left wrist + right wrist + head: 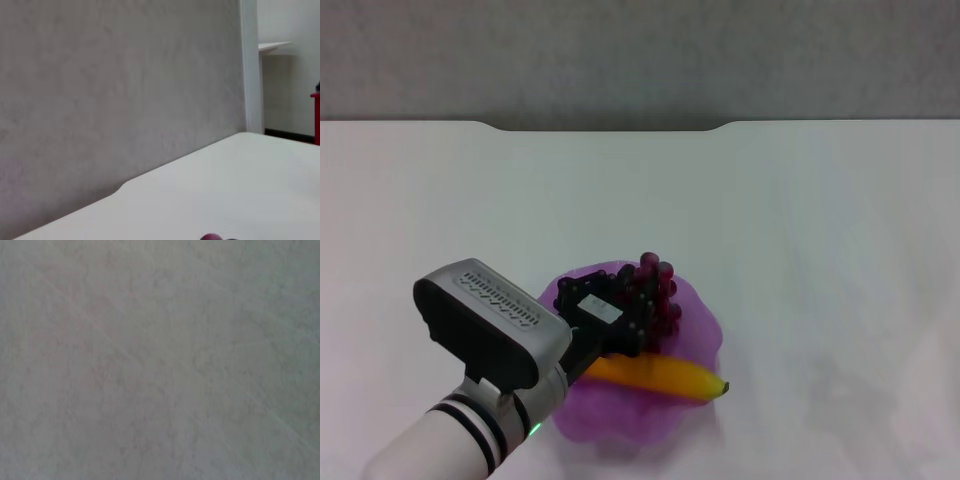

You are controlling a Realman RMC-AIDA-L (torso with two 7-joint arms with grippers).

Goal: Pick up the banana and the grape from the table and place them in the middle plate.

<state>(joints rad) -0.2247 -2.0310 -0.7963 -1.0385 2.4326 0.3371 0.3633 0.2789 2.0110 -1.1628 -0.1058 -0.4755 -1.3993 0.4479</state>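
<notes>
Saw a plain white flat tabletop (800,220) filling most of the head view, notched along its far edge. Saw a mottled grey wall (640,60) right behind it. Caught the same tabletop (225,190) and grey wall (110,90) from the left wrist view too, with a white upright post (251,65) off at the wall's end and something red (316,117) cut off by the picture's edge.

Spotted the left arm (490,335), with its grey-and-black housing and white forearm, reaching in from the near left toward the centre of the table.

Found the translucent purple plastic dish with the wavy scalloped rim (705,330) near the middle of the table, partly covered by that arm.

Found the curved yellow-orange banana (670,377) lying in the near part of the dish. Noted its dark tip pointing to the robot's right at the rim and its other end hidden under the arm.

Picked out the bunch of small dark red-purple grapes (660,285) right at the left gripper, over the far part of the dish, apart from the banana. Glimpsed one round grape (211,237) at the very edge of the left wrist view.

Placed the black left gripper (620,312) right at the bunch, over the dish. Couldn't tell whether its jaws were apart, together or clamped on the grapes.

Got nothing from the right wrist view but a blank grey surface (160,360). Saw no right gripper anywhere.
</notes>
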